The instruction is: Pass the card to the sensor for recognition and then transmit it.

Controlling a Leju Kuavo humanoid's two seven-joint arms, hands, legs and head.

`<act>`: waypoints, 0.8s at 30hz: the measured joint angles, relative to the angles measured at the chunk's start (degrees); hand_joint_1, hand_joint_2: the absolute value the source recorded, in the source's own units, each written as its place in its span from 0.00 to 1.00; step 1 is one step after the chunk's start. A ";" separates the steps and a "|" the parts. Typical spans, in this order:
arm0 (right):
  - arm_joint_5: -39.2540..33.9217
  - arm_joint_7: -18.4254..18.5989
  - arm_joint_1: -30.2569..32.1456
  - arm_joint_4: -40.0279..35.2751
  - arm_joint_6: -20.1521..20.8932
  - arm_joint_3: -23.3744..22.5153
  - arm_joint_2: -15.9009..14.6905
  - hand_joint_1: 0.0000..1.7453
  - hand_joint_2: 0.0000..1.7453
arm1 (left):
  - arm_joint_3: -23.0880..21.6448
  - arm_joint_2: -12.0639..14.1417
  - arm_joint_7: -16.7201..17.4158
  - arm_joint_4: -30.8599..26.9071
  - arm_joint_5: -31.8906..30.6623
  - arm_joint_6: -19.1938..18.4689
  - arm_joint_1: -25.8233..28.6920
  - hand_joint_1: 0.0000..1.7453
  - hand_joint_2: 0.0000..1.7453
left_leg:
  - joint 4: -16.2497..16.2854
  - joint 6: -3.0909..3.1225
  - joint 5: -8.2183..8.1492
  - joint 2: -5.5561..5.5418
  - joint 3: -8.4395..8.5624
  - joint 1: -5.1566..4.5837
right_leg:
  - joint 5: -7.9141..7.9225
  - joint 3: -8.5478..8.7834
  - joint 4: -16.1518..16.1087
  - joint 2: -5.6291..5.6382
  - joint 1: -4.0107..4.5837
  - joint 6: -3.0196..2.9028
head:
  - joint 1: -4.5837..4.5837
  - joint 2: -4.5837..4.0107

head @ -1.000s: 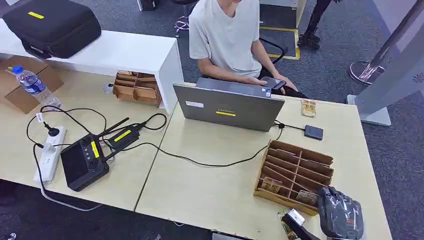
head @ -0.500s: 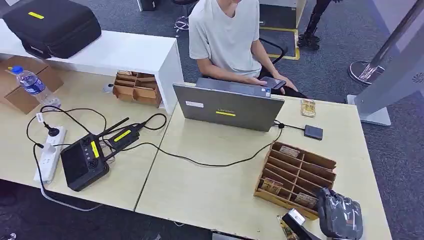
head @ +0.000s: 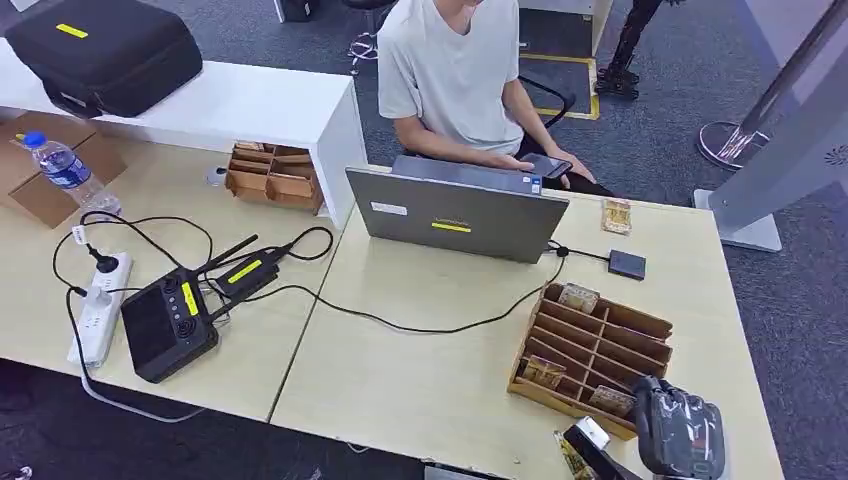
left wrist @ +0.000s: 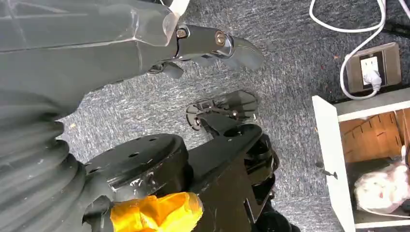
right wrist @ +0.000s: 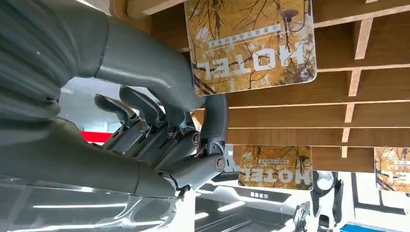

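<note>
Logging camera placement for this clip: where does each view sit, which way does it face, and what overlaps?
Head view: high on the body, looking down at the desk, laptop and wooden card rack; right hand at the rack's near corner.
Left wrist view: behind the hanging left hand, facing grey carpet.
Right wrist view: behind the right hand, close on the rack and a HOTEL card.
Head and right wrist views share the rack.

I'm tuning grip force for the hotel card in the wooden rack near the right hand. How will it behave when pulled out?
The card looks thin, flat and glossy, so it is probably light, fairly stiff and slippery to pinch. It stands in a narrow slot of the rack, so it will likely slide out straight but could snag if tilted. The right hand may need only modest force.
</note>
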 joint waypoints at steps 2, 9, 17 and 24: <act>0.09 -0.07 0.00 0.00 -0.13 -0.02 0.04 1.00 1.00 | 0.00 0.00 0.00 0.00 0.00 0.00 0.00 0.00 1.00 | 0.00 0.00 0.00 0.00 0.00 0.00 | 0.00 0.00 0.00 0.00 0.00 0.00 | -0.02 0.00; 2.91 -3.61 1.86 -3.00 -10.06 -1.88 2.71 1.00 1.00 | 0.00 0.00 0.00 0.00 0.02 0.37 0.03 0.00 1.00 | -0.01 0.00 0.00 0.00 -0.02 0.00 | 0.00 -0.03 0.01 0.00 0.00 0.00 | -0.04 0.00; 3.58 -7.34 3.79 -10.05 -15.08 -4.04 6.53 1.00 1.00 | 0.00 -0.02 0.02 0.00 0.02 0.63 0.01 0.00 1.00 | -0.04 -0.01 0.00 0.00 -0.02 0.01 | -0.02 -0.03 0.01 0.00 0.02 -0.03 | -0.02 0.00; 3.10 -9.66 4.51 -12.92 -15.12 -5.71 8.61 0.00 1.00 | 0.00 -0.02 0.02 0.00 0.02 0.63 0.00 0.00 1.00 | -0.04 -0.01 0.00 0.00 -0.01 0.01 | -0.02 -0.02 0.01 0.00 0.01 -0.03 | 0.00 0.00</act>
